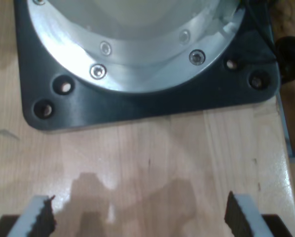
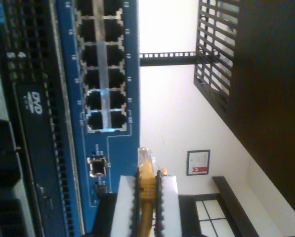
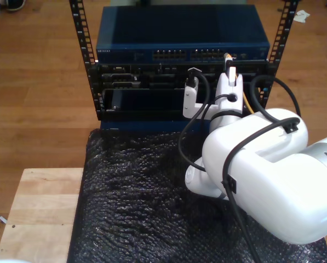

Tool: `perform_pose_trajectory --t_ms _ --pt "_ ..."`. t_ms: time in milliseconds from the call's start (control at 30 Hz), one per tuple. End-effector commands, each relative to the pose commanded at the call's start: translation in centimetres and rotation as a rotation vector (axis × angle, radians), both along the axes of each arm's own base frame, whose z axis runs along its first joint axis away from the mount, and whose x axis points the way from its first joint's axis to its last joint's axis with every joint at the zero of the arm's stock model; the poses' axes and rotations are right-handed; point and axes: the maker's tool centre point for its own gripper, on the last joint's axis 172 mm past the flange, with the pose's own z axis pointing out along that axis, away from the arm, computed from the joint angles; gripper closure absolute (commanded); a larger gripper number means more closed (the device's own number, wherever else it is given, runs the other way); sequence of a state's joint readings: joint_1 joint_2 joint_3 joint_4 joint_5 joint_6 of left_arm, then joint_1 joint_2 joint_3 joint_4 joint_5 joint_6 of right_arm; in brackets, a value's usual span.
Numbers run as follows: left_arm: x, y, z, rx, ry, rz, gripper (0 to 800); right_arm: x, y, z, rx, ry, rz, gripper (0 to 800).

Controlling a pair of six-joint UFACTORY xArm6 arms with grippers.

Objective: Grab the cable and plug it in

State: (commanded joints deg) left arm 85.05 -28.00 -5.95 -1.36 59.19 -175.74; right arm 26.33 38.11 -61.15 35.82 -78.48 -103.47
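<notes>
Second wrist view showed my second gripper pinching the cable near the switch; squaring the plug to a port seemed wise, my first gripper idle and wide apart.

The light wooden plank desk carries a crinkled black plastic sheet across its middle. A dark square metal base plate sits bolted directly on the wood.

Glossy pale wood tabletop, brushed metal flange, crinkled black plastic sheet, glossy white arm shell
</notes>
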Motion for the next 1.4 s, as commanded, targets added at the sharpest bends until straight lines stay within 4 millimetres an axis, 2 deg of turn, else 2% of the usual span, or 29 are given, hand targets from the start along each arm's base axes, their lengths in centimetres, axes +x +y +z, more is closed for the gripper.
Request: perform_pose_trajectory --t_ms 200,633,1400 --pt "0.0 0.0 0.0 0.000 0.000 0.000 0 0.3 0.2 -0.6 0.006 0.022 0.006 800" --pt "0.0 0.0 0.0 0.000 0.000 0.000 0 1.6 0.7 -0.7 0.020 0.007 0.005 800" --pt "0.0 0.0 0.0 0.000 0.000 0.000 0 2.1 0.9 -1.0 0.024 0.001 0.006 800"
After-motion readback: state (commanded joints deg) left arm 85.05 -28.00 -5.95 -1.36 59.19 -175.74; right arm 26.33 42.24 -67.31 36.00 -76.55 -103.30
